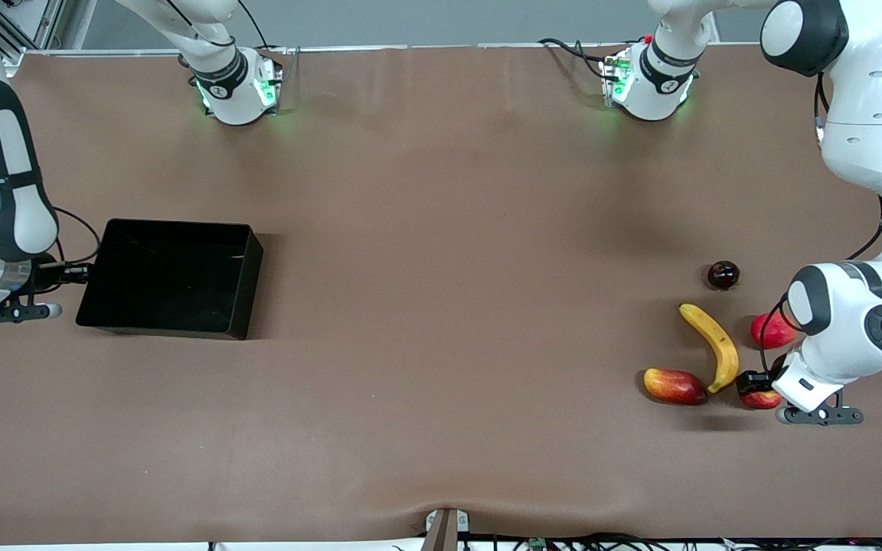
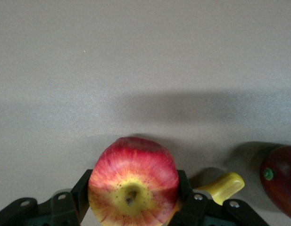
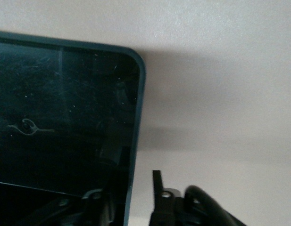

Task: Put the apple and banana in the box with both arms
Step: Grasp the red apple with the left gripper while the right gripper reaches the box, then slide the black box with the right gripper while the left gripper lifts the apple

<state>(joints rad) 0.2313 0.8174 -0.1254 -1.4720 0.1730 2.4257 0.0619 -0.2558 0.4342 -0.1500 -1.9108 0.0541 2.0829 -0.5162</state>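
While the left claw [image 1: 756,389] is low at the left arm's end of the tabletop [image 1: 441,306], its two black fingers [image 2: 77,197] press on both sides of the apple [image 2: 133,184], so it is pinching this fruit. In the left wrist view the apple shows its red skin with yellow streaks and the dark stem dimple, and it sits between the fingers. The tip of the banana [image 1: 713,345] is just beside the apple. The banana lies on the tabletop, curved, between the apple and the oblong red-and-yellow fruit [image 1: 674,386]. A pinkish-red round fruit [image 1: 772,330] lies farther from the front camera than the apple and is partly hidden by the left arm. A small dark round fruit [image 1: 723,275] lies still farther from the camera, apart from the others.

The box [image 1: 171,278] stands at the right arm's end of the tabletop, well apart from all the fruits, and nothing is in it. The right claw [image 1: 73,271] is at the edge of the box. One finger seems inside the wall and one outside, but I cannot tell if it is pressed on the wall or spread.
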